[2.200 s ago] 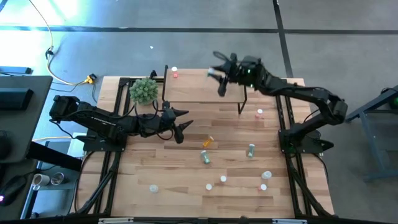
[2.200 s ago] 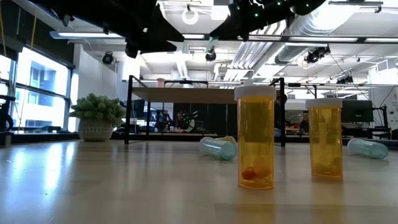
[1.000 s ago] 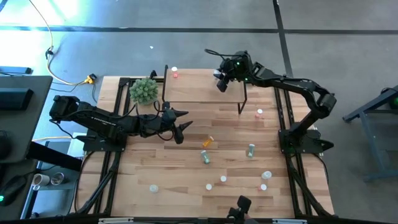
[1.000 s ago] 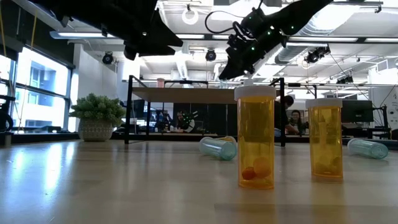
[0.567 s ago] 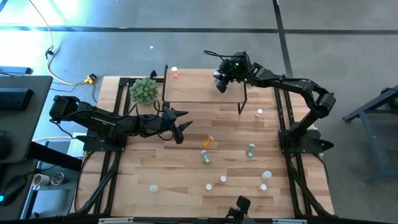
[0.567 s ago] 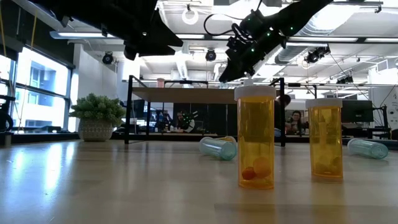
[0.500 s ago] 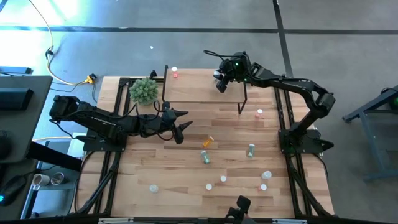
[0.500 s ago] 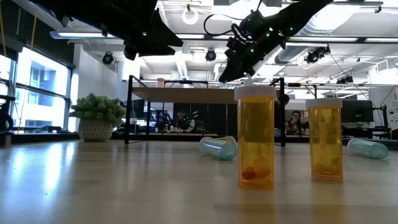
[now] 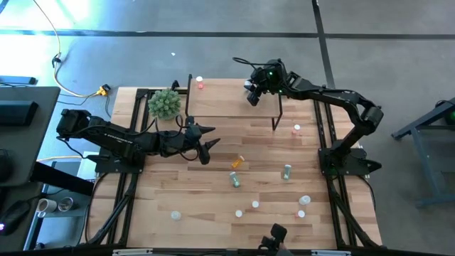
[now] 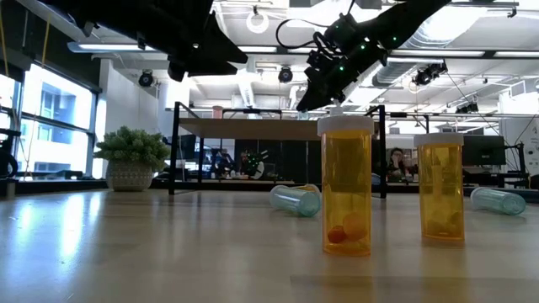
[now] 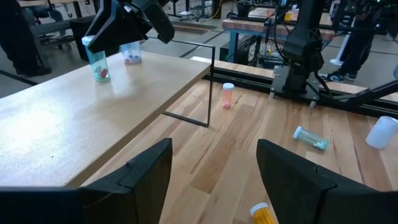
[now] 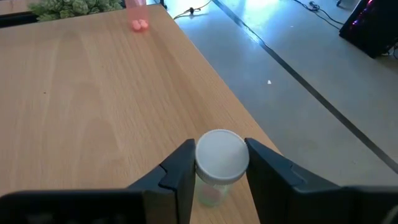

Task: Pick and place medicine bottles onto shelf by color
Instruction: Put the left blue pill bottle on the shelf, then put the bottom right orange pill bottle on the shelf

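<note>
The green bottle (image 12: 221, 163) with its white cap stands upright on the shelf (image 9: 220, 99), close to the shelf's far edge toward the right-hand end, and sits between the 2 fingers (image 12: 177, 174) of the right gripper (image 9: 250, 92). The jaws stand close on either side of the bottle. In the right wrist view they hug it so tightly that whether they still pinch or have just let go cannot be made out. A second ago the same gripper was already parked at this spot over the shelf; before that it was higher and slightly further left — so the carry is over and the bottle now bears on the wood. By that judgement the placing step is at its release point, with only the opening and retreat left for this bottle.

A pink bottle (image 9: 200, 84) already stands at the shelf's far left corner, well apart from the green one, which fits sorting by colour. The left gripper (image 9: 203, 142) hovers over the table (image 9: 213, 206) in front of the shelf, beside the plant (image 9: 164, 103), its jaws spread wide and empty, unchanged over the last seconds. On the table, about 8 more bottles wait — an orange one (image 9: 237, 163) lying down, 2 green ones (image 9: 234, 179) (image 9: 287, 171), a pink one (image 9: 296, 129) near the shelf's right leg.
</note>
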